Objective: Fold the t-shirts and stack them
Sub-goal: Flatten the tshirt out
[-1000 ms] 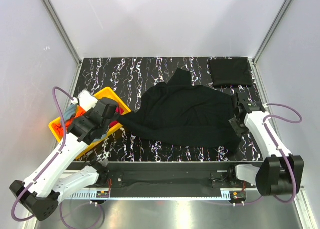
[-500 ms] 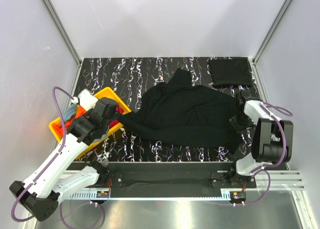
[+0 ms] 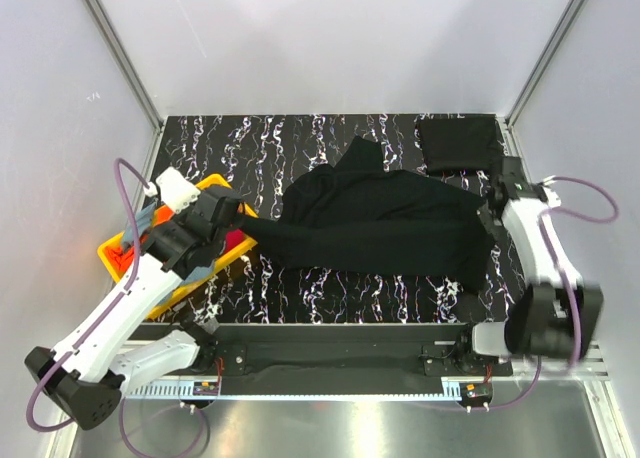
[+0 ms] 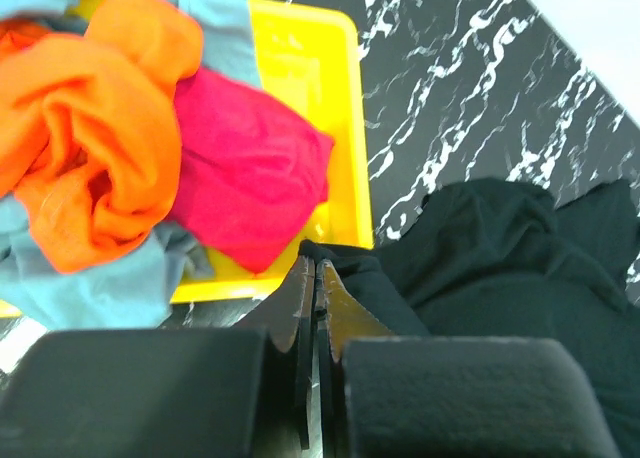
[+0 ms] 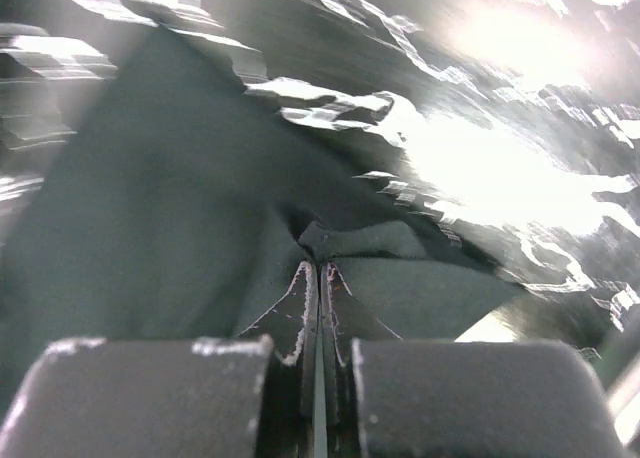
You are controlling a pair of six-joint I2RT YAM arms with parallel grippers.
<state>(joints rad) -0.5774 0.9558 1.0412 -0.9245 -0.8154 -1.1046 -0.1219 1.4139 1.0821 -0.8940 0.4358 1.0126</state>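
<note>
We see the shirt [image 3: 380, 223] spread across the counter [image 3: 250, 148], drawn out between the two arms. The left end effector [image 4: 314, 273] is clenched on its corner just beside the bin [image 4: 345, 88]. The right end effector [image 5: 318, 270], in a blurred view, seems clamped on the opposite edge.

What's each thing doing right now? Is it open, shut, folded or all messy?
black t-shirt: unfolded, stretched between both tools.
left tool: shut on the black t-shirt.
right tool: shut on the black t-shirt.
folded shirt: folded flat in the far right corner.
yellow bin: holding clothes.
bin clothes: crumpled, not folded.
</note>
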